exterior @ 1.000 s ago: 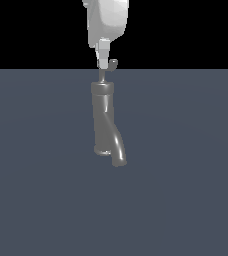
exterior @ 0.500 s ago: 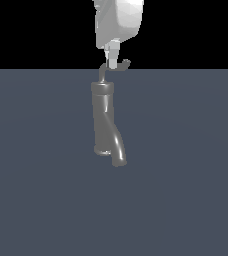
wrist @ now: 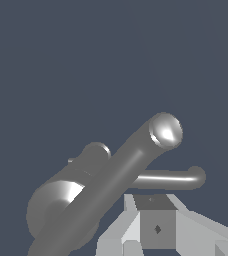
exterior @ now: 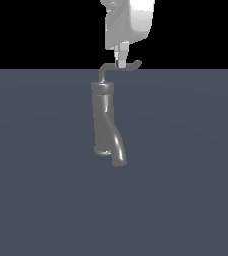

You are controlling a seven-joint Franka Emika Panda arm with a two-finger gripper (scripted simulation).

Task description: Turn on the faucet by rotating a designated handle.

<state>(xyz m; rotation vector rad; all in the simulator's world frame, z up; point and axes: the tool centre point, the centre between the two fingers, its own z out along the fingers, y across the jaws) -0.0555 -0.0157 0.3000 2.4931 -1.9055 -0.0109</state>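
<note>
The faucet [exterior: 105, 120] is seen at the centre of the exterior view, upright on the plain grey floor [exterior: 186, 175], with its thick spout curving down toward the lower middle of the frame. Over the last second the handle [exterior: 120, 67], the thin rod at the top of the faucet, has been swung out: it was earlier almost hidden in line with the cap, and it is now laid level toward the exterior view's right, its hooked tip showing just above the horizon line. The gripper [exterior: 121, 62] has been carried the same way, from above the cap to the upper centre-right, and is set down onto the middle of the rod. This is judged as the turn being well under way, though how much rotation is required cannot be read here. Whether the fingers are closed around the rod or merely pressed against its side cannot be told. In the wrist view the handle [wrist: 171, 179] is seen just beyond the fingertip [wrist: 156, 220], with the faucet body [wrist: 106, 185] close beside. Nothing else is seen in the way.
</note>
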